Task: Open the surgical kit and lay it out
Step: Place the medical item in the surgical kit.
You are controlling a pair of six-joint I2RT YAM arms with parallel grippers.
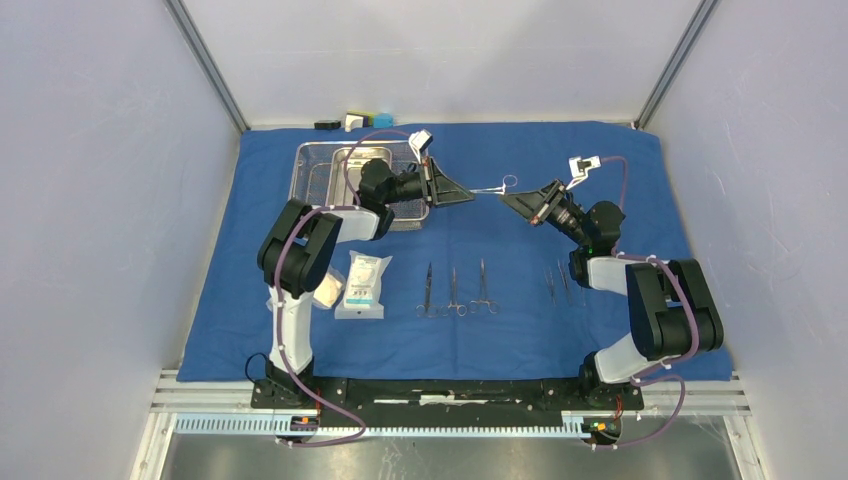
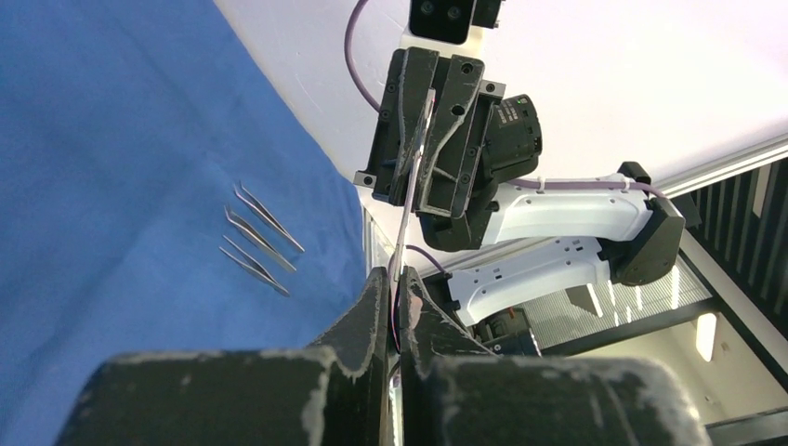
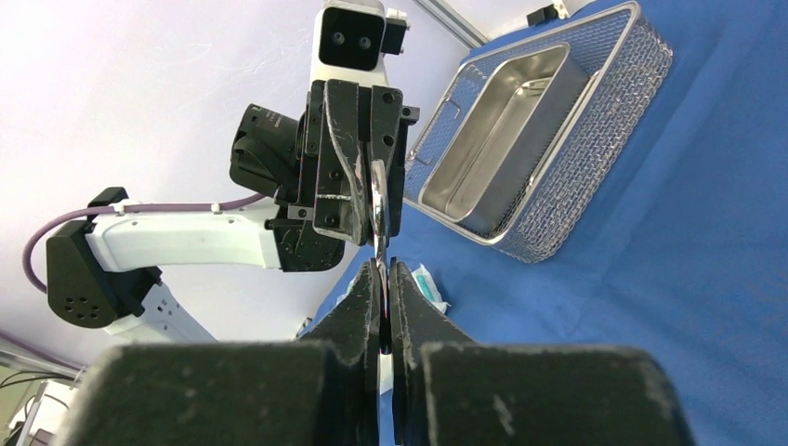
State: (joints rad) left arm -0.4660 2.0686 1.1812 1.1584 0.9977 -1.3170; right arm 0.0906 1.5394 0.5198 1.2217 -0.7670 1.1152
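Observation:
The blue cloth wrap [image 1: 520, 330] lies spread flat. Above its middle, a slim steel scissor-like instrument [image 1: 497, 185] hangs in the air between both grippers. My left gripper [image 1: 472, 196] is shut on one end of it and my right gripper [image 1: 503, 197] is shut on the other. In the left wrist view the instrument [image 2: 409, 200] runs from my left gripper [image 2: 398, 279] up into the other hand. The right wrist view shows my right gripper [image 3: 383, 269] pinching it [image 3: 379, 200]. The wire-mesh basket [image 1: 308, 185] holds the steel pan [image 1: 345, 165] at the back left.
Three scissor-like instruments [image 1: 455, 292] lie in a row at the cloth's front middle, with slim tweezers [image 1: 556, 280] to their right. White and cream packets [image 1: 365, 285] sit front left. Small black, white and blue blocks [image 1: 355, 120] stand beyond the cloth's far edge.

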